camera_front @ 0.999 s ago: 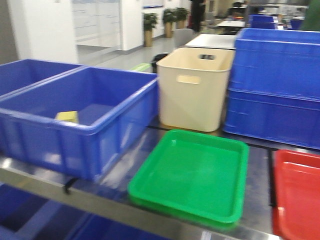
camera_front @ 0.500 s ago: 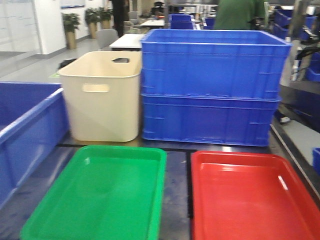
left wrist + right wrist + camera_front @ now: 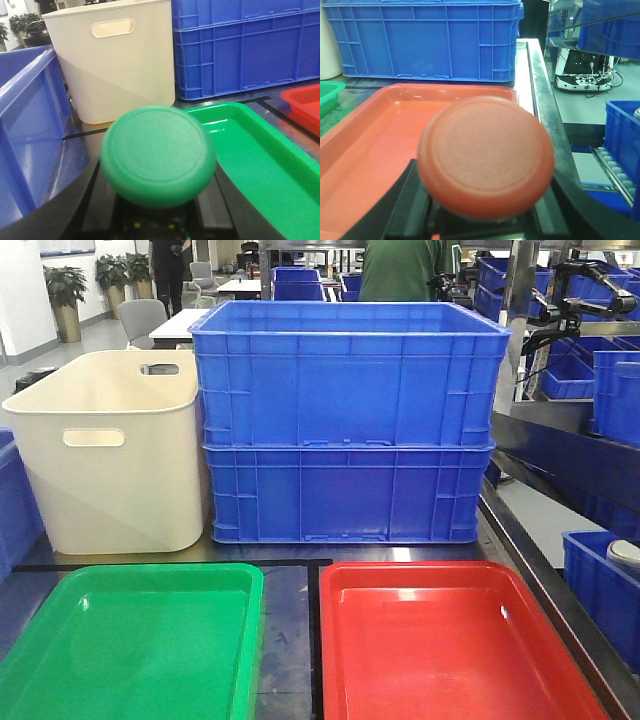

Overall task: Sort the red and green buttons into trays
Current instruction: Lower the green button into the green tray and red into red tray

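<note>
In the left wrist view the green button (image 3: 158,155) fills the middle, its round cap facing the camera. My left gripper (image 3: 157,212) is shut on its dark base, low beside the green tray (image 3: 260,160), at that tray's left rim. In the right wrist view my right gripper (image 3: 485,220) is shut on the red button (image 3: 486,156), held over the near right part of the red tray (image 3: 370,145). The front view shows the green tray (image 3: 130,650) and the red tray (image 3: 450,660) side by side, both bare. Neither gripper shows in the front view.
A cream tub (image 3: 110,460) stands behind the green tray. Two stacked blue crates (image 3: 345,420) stand behind the red tray. Another blue crate (image 3: 25,125) lies left of the left gripper. The table's metal edge (image 3: 540,90) runs just right of the red tray.
The front view has swung right: the big blue crate has mostly left the frame on the left, and both trays now sit centred at the bottom.
</note>
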Motion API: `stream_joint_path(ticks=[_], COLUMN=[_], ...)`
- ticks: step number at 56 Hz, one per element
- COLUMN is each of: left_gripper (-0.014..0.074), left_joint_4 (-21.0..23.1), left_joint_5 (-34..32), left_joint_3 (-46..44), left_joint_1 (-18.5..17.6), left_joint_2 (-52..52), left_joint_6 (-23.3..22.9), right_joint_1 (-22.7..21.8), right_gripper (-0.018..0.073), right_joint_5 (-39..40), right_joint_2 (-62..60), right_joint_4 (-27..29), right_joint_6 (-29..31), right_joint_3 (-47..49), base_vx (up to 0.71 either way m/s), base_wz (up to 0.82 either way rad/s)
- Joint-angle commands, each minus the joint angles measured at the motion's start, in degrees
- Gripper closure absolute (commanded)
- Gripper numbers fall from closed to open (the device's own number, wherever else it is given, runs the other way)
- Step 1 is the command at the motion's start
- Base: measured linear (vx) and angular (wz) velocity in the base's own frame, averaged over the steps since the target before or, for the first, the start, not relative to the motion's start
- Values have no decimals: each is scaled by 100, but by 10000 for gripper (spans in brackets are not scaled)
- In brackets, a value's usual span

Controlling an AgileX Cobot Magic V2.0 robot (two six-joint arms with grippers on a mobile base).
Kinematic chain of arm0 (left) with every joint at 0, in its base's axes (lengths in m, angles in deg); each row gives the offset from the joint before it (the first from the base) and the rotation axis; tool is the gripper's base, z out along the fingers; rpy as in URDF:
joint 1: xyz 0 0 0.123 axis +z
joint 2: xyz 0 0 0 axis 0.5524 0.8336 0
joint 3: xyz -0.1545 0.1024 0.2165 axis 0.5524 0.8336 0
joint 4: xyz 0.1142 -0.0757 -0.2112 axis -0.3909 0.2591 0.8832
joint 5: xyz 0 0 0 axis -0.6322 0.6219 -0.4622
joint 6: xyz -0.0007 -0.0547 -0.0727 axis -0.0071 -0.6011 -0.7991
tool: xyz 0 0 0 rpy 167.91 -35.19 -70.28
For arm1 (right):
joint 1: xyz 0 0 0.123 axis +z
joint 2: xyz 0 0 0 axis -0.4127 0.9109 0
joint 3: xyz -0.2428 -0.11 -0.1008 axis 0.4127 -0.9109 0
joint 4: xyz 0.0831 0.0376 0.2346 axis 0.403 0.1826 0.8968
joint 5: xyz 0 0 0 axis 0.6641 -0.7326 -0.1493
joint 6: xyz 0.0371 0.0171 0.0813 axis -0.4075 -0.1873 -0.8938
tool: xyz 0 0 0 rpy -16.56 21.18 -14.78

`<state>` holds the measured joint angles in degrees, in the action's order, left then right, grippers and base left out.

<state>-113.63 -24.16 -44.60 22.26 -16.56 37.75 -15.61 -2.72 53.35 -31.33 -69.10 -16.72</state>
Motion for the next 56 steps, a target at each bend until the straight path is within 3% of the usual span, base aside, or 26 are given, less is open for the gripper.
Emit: stream_joint_path(ticks=[1, 56], left_gripper=[596, 596], left_joint_4=[25, 25], left_joint_5=[-411, -438], left_joint_3=[-172, -172], left_joint_1=[-24, -24], left_joint_2=[-10, -10], left_joint_6=[-23, -28], right_joint_1=[-27, -27], right_gripper=[567, 567], right_joint_5=[512, 512], right_joint_2=[41, 41], right_joint_4=[-56, -56], right_joint_6=[39, 39], right_joint_3=[191, 191], base_vx=[4, 0], base_wz=[-3, 0])
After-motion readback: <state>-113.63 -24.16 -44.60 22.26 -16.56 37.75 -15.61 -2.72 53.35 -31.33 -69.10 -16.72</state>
